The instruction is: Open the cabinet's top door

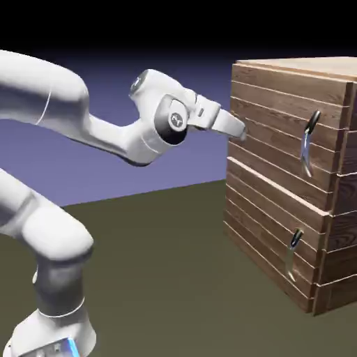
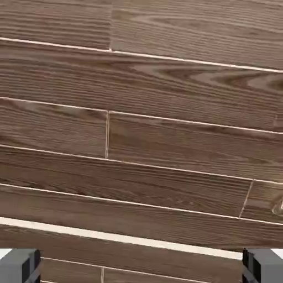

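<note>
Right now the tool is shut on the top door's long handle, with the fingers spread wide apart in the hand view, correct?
Not quite. The tool is not on the long handle: the exterior view shows it at the top door's near edge, well away from the handle. The fingers are indeed spread wide, holding nothing.

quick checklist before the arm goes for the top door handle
1. Gripper open: ok, fingertips sit wide apart in the hand view.
2. Gripper at the top door: ok, at its left edge.
3. Gripper lined up on the long handle: not ok, handle lies further right.
4. Handle seen in the hand view: barely, just a bit of it at the right edge.
5. Top door shut: ok, flush with the cabinet.
</note>
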You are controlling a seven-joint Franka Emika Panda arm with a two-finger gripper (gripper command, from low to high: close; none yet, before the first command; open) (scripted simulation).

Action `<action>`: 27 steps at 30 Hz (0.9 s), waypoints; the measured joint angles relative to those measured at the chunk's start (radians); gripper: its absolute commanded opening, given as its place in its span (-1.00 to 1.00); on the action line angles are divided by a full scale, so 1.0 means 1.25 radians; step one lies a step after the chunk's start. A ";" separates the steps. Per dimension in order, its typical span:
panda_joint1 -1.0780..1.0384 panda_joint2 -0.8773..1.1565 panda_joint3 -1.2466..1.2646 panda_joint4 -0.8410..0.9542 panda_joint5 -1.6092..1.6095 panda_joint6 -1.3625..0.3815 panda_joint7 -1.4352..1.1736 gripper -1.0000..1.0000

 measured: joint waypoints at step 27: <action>0.370 -0.146 -0.398 0.171 -0.940 -0.074 0.655 1.00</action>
